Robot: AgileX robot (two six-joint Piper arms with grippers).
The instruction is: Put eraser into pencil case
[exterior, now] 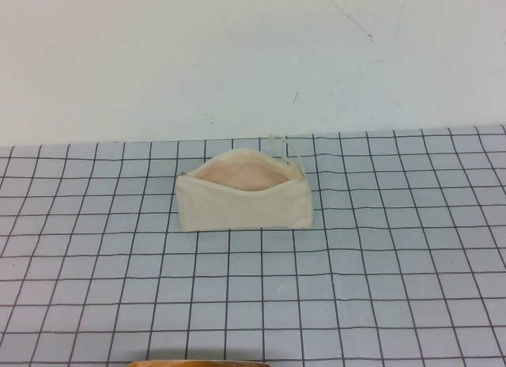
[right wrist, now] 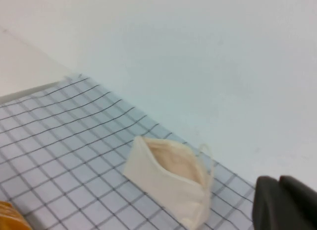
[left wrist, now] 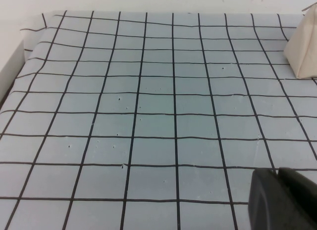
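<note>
The pencil case (exterior: 243, 210) is a cream-white pouch standing on the grid mat mid-table. Its zip mouth is open upward and shows the peach lining (exterior: 241, 177); the pull cord (exterior: 289, 149) trails behind. The eraser is not visible in any view. My left gripper (left wrist: 278, 176) is shut and empty, low over the mat well to the left of the pouch, whose corner shows in the left wrist view (left wrist: 306, 49). My right gripper (right wrist: 278, 183) is shut, raised, with the pouch (right wrist: 163, 185) ahead of it. Neither gripper shows in the high view.
A grey mat with a black grid (exterior: 356, 264) covers the table and ends at a white wall behind. An orange-tan object peeks in at the near edge (exterior: 198, 364) and shows in the right wrist view (right wrist: 10, 217). The mat's left edge (left wrist: 20, 56) borders a white surface.
</note>
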